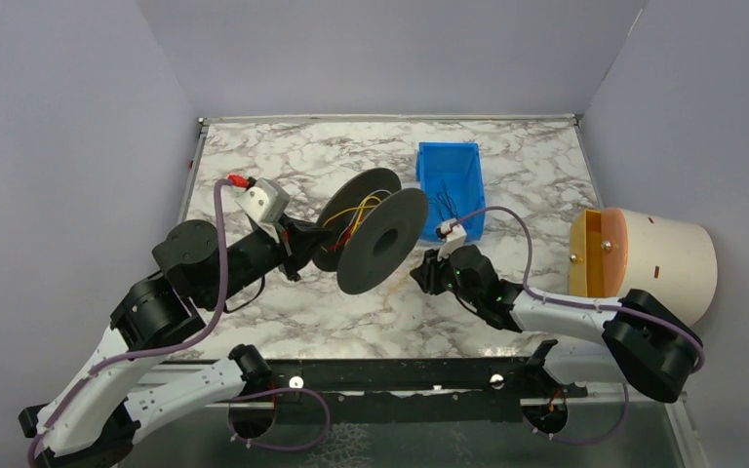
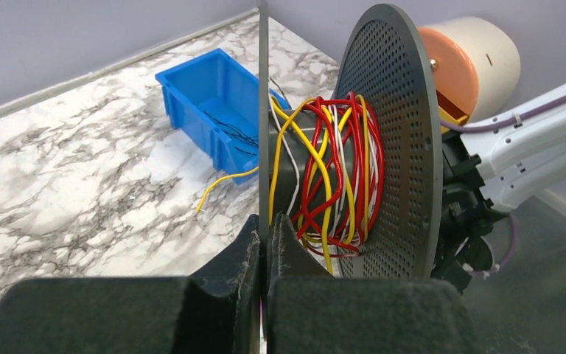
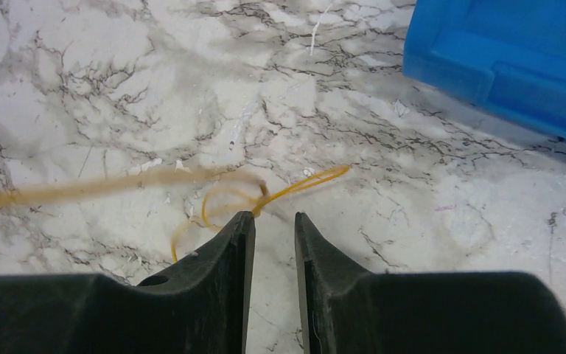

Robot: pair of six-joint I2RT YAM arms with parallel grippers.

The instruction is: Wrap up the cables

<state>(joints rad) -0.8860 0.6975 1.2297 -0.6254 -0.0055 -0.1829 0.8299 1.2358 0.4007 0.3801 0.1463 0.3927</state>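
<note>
Yellow cable (image 3: 302,184): loose end, curled in a small loop on marble table (image 3: 118,88), just ahead of right gripper (image 3: 274,221).

Likely to go wrong here: closing w/ loop beside one finger (image 3: 228,251) rather than betw. the two, so pinching air or just nudging it along the slick top. Also risky: pulling too hard once caught and dragging turns off spool (image 1: 371,239), given red, yellow & white windings (image 2: 332,169) loose and criss-crossed on the hub, not neat. Could also tangle w/ the slack stretch running off left, too blurred in wrist view to trace. Less worry re blue bin (image 1: 449,161): beyond spool, near but apart.

Right gripper: parted a little, narrow gap, nothing visibly in it. Touches cable at most at one fingertip; hard to tell. Low over table.

Left gripper (image 2: 264,228): clamped tight on rim of near spool disc, edge-on betw. pads, spool tilted per top view. Lower edge clear of table. Slipping there = spool dropping or twisting, prob. worst outcome.

Task partly done by the look of it: much wound on hub, tail end not yet.
</note>
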